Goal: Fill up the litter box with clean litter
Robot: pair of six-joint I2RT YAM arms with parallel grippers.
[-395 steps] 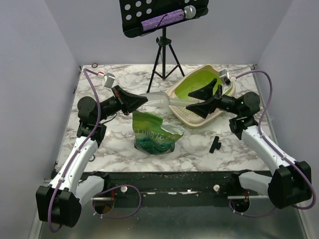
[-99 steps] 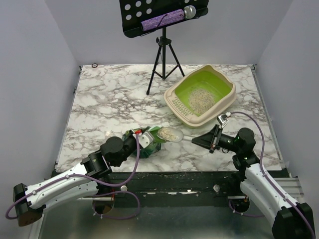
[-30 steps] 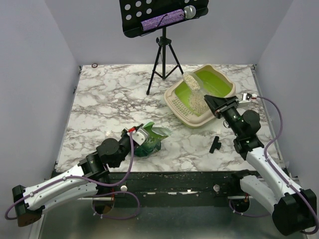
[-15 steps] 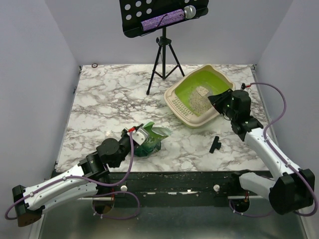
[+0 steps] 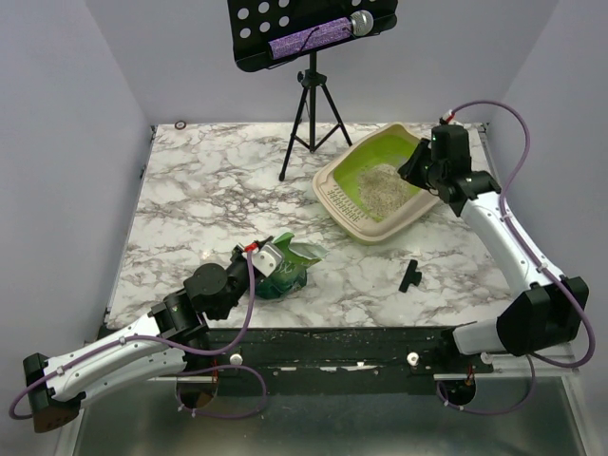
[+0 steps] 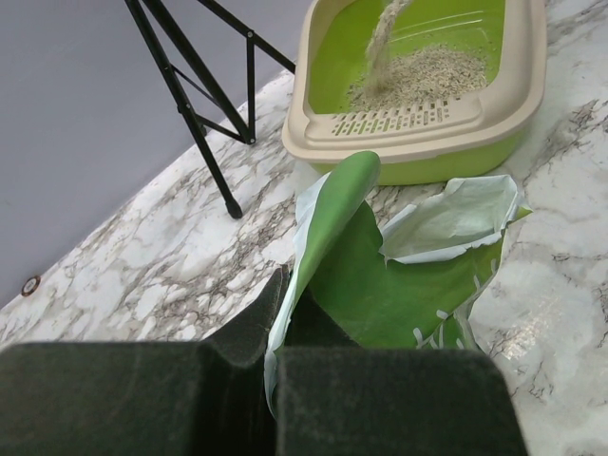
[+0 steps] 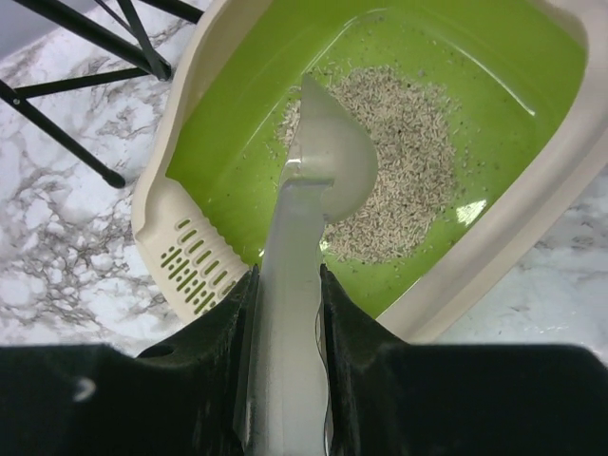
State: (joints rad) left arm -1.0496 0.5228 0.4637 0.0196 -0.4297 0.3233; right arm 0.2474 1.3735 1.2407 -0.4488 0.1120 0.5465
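Leftmost, the left fingers (image 6: 275, 323) are clenched on the upper edge of the crinkled green bag (image 6: 399, 275), which lies on the marble desk (image 5: 209, 199) just ahead of them, its torn mouth facing the litter box (image 6: 418, 142) beyond. Rightward, the right fingers (image 7: 285, 313) grasp the handle of a translucent scoop (image 7: 323, 171), its bowl tipped sideways directly ahead of and below them, over the clean litter (image 7: 399, 171) heaped on the lime-green floor of the litter box (image 7: 180, 190).
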